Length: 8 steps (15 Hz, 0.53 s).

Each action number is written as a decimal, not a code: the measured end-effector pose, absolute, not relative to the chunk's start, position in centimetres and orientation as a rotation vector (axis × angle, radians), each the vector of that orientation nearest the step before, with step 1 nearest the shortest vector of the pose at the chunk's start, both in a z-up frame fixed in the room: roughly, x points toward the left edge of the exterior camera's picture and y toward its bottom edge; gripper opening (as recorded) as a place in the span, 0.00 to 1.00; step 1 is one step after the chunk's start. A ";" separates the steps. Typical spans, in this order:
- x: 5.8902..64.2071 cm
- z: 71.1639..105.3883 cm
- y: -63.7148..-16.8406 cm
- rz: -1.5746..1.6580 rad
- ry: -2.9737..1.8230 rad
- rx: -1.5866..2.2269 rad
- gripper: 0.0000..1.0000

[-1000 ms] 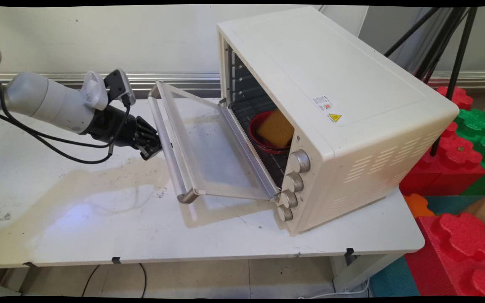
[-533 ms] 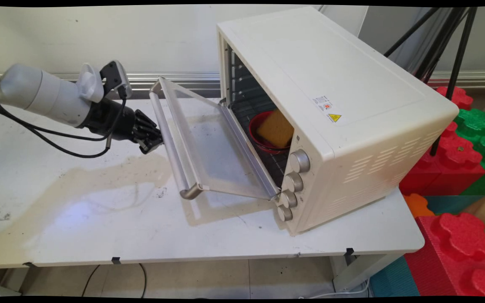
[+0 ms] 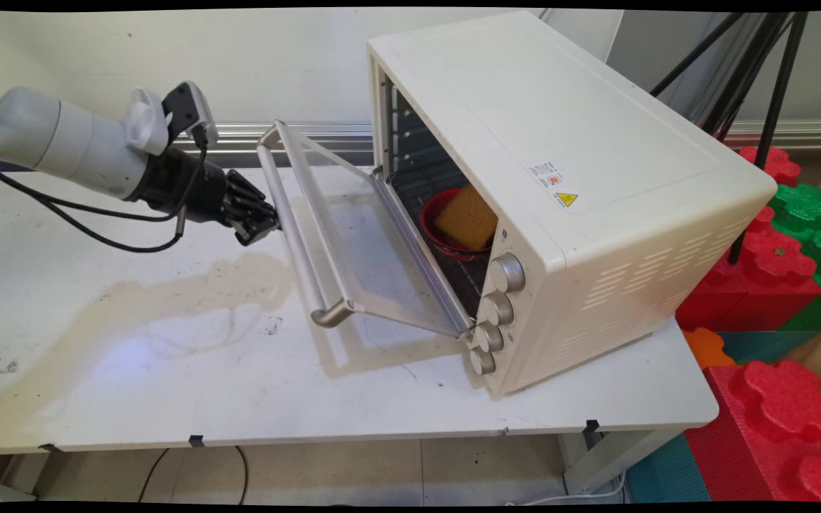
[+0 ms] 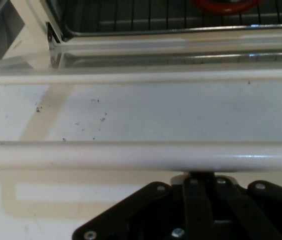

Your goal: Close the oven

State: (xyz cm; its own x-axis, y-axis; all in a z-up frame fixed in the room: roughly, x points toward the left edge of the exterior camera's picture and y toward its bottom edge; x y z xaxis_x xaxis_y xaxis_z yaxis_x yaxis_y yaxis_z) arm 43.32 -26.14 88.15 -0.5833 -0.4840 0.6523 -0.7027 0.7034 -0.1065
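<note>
A cream toaster oven [image 3: 560,142] stands on the white table [image 3: 132,385], its glass door [image 3: 360,242] hanging partly open and tilted up. Inside on the rack sits a red bowl [image 3: 430,210] with a yellow sponge-like block [image 3: 467,217] in it. My gripper [image 3: 268,226] is shut, with its tips pressed against the underside of the door's metal handle [image 3: 296,235], near the handle's far half. In the hand view the handle [image 4: 131,155] crosses just above the closed gripper [image 4: 201,176]. Beyond it lie the door glass, the rack [image 4: 131,17] and the bowl's red rim [image 4: 221,5].
My arm's brownish shadow [image 3: 168,299] spreads over the table left of the door. Red and green foam blocks [image 3: 774,256] are stacked to the right of the table. Black tripod legs [image 3: 774,85] rise behind the oven. The wall runs close behind.
The gripper has moved up and a little to the right, staying at the handle. The door has swung upward with it, and its front end now stands higher off the table.
</note>
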 end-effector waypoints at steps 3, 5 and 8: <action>43.3 88.8 -26.3 0.483 -2.299 0.893 0.00; 43.2 89.3 -26.5 0.487 -2.293 0.888 0.00; 43.0 90.1 -26.8 0.497 -2.281 0.878 0.00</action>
State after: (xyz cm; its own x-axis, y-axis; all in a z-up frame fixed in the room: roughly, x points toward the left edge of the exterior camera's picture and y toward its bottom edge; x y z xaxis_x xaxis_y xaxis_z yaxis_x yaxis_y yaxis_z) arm 43.01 -26.83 90.08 -0.5751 -0.4584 0.6776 -0.6986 0.7062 -0.1151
